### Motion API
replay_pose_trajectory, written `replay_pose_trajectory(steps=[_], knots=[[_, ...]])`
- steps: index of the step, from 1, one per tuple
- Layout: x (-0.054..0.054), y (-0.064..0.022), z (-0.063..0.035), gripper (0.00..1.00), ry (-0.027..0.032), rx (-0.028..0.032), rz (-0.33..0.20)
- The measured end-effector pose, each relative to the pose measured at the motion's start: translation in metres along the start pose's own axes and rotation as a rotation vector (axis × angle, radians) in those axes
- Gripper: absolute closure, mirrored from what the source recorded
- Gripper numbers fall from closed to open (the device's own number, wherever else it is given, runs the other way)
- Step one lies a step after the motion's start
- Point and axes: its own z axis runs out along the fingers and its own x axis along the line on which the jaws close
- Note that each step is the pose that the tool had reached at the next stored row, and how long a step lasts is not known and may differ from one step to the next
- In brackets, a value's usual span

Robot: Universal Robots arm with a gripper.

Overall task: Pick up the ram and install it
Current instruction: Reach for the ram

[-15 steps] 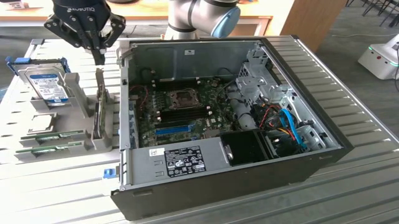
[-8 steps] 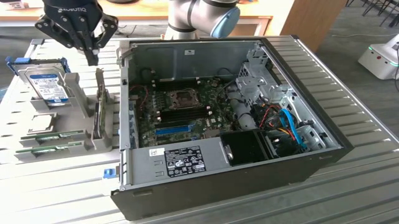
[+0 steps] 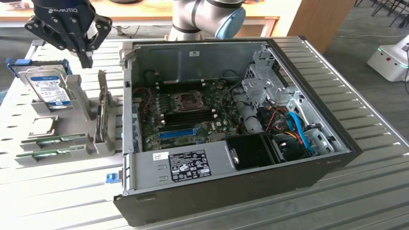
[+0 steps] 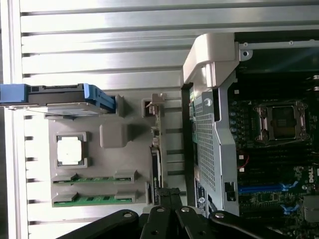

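Two thin green ram sticks [image 3: 53,140] [image 3: 50,154] lie side by side in slots at the front of a grey holder [image 3: 76,120] on the exterior view's left. In the wrist view the same ram sticks [image 4: 94,179] [image 4: 94,199] stand on edge in the holder [image 4: 113,135]. My black gripper [image 3: 86,58] hangs well above the holder's back end, apart from the sticks, fingers pointing down and shut on nothing. In the wrist view the fingertips [image 4: 168,195] meet over an upright card [image 4: 156,164]. The open computer case [image 3: 211,120] shows its motherboard [image 3: 191,112].
A silver hard drive [image 3: 47,87] with a blue-and-white label stands in the holder's back, its blue bracket [image 4: 94,94] beside it. A CPU chip [image 4: 69,150] sits in a holder pocket. The case holds a bright-blue slot strip [image 3: 176,133], a CPU socket [image 3: 189,100], cables and a fan.
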Motion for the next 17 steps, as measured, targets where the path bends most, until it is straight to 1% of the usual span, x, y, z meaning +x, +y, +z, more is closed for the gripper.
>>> replay_pose_trajectory(steps=[17], knots=[[0.033,-0.0025,0.0010,0.90,0.0042,0.0004,0.000]])
